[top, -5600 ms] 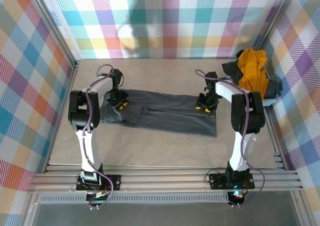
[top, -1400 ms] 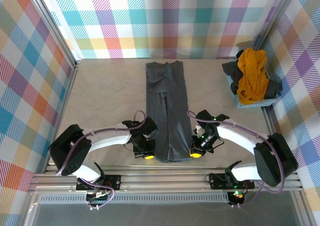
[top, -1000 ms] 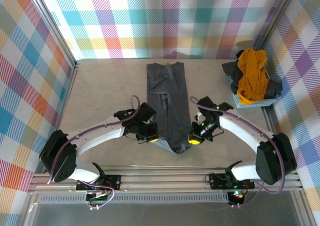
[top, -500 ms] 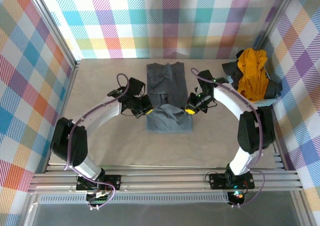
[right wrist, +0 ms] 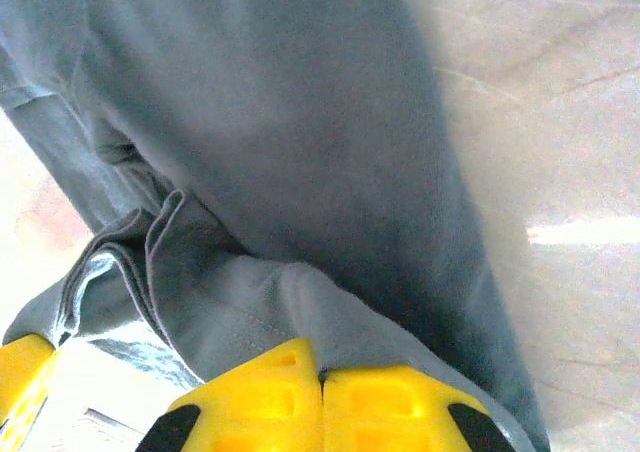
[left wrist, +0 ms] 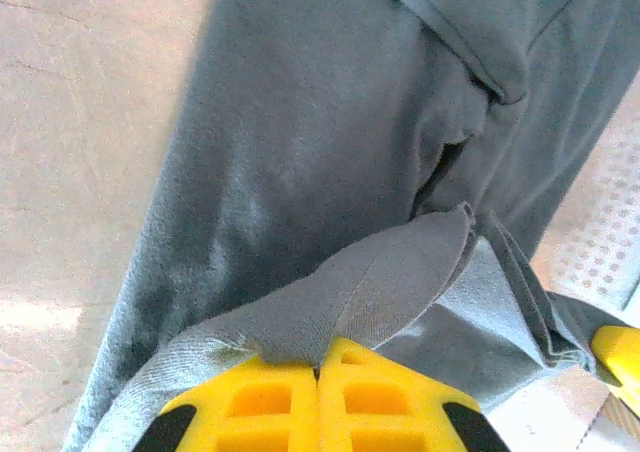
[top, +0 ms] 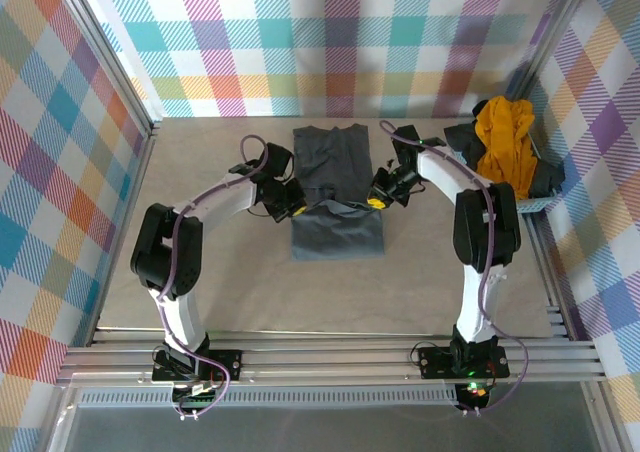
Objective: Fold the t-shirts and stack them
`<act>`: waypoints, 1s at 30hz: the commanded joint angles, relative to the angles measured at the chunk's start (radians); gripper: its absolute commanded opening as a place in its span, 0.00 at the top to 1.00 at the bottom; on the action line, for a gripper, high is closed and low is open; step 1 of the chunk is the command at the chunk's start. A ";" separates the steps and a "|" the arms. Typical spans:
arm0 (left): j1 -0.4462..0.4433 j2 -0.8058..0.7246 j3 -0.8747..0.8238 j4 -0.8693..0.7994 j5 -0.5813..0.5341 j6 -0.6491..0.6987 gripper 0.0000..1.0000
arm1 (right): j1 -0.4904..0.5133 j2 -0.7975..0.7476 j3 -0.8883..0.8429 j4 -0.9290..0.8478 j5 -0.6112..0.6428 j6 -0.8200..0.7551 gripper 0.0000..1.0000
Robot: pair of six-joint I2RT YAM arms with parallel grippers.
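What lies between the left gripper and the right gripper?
In the top view, the held edge of the dark grey t-shirt spans from the left gripper to the right gripper.

top external: high, behind arm bases, looking down over whole table [top: 420, 282] | wrists: close-up, facing down | shared by all: slate-grey t-shirt [top: 336, 234]

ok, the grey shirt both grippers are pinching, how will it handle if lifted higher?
Probably floppy: the grey t-shirt sags between the left gripper and right gripper, its hem bunching into pleats. Likely light, since two edge pinches hold up the folded-over half. The matte weave looks grippy, so it may drag on the table rather than slide.
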 commanded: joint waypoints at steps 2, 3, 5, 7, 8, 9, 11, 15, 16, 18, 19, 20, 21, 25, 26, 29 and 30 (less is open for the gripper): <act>0.029 0.038 0.048 0.009 -0.003 0.035 1.00 | -0.013 0.041 0.042 -0.003 -0.022 -0.013 1.00; 0.031 0.045 0.053 0.010 -0.004 0.040 1.00 | -0.016 0.048 0.045 0.000 -0.021 -0.010 1.00; 0.034 0.060 0.064 0.017 0.000 0.050 1.00 | -0.020 0.059 0.049 0.000 -0.015 -0.010 1.00; 0.037 0.078 0.075 0.025 0.008 0.059 1.00 | -0.026 0.066 0.051 0.003 -0.012 -0.011 1.00; 0.037 0.088 0.079 0.031 0.014 0.065 1.00 | -0.029 0.070 0.052 0.005 -0.012 -0.010 1.00; 0.037 0.094 0.085 0.037 0.021 0.071 0.97 | -0.033 0.074 0.053 0.005 -0.013 -0.013 1.00; 0.039 0.108 0.096 0.038 0.027 0.085 0.71 | -0.041 0.073 0.048 0.028 -0.031 -0.023 0.86; 0.035 0.049 0.075 0.006 -0.030 0.096 0.39 | -0.053 0.027 0.037 0.034 -0.018 -0.068 0.53; 0.033 0.011 0.046 0.002 -0.048 0.091 0.39 | -0.056 -0.002 0.019 0.035 -0.001 -0.080 0.50; 0.028 -0.069 -0.029 -0.006 -0.071 0.068 0.41 | -0.058 -0.074 -0.041 0.042 0.032 -0.101 0.46; 0.024 -0.113 -0.078 -0.007 -0.070 0.048 0.43 | -0.058 -0.115 -0.087 0.052 0.044 -0.109 0.45; 0.017 -0.157 -0.134 -0.004 -0.063 0.026 0.43 | -0.058 -0.160 -0.147 0.066 0.045 -0.112 0.44; 0.009 -0.189 -0.185 0.000 -0.050 0.005 0.44 | -0.058 -0.196 -0.204 0.078 0.039 -0.108 0.44; -0.043 -0.275 -0.392 0.072 0.052 -0.105 0.44 | -0.046 -0.345 -0.480 0.163 -0.013 -0.064 0.44; -0.056 -0.291 -0.436 0.105 0.065 -0.138 0.43 | -0.045 -0.376 -0.542 0.194 -0.033 -0.049 0.44; -0.078 -0.305 -0.520 0.188 0.075 -0.222 0.38 | -0.030 -0.418 -0.634 0.258 -0.081 -0.020 0.44; -0.078 -0.298 -0.537 0.221 0.080 -0.246 0.38 | -0.027 -0.417 -0.642 0.271 -0.093 -0.017 0.44</act>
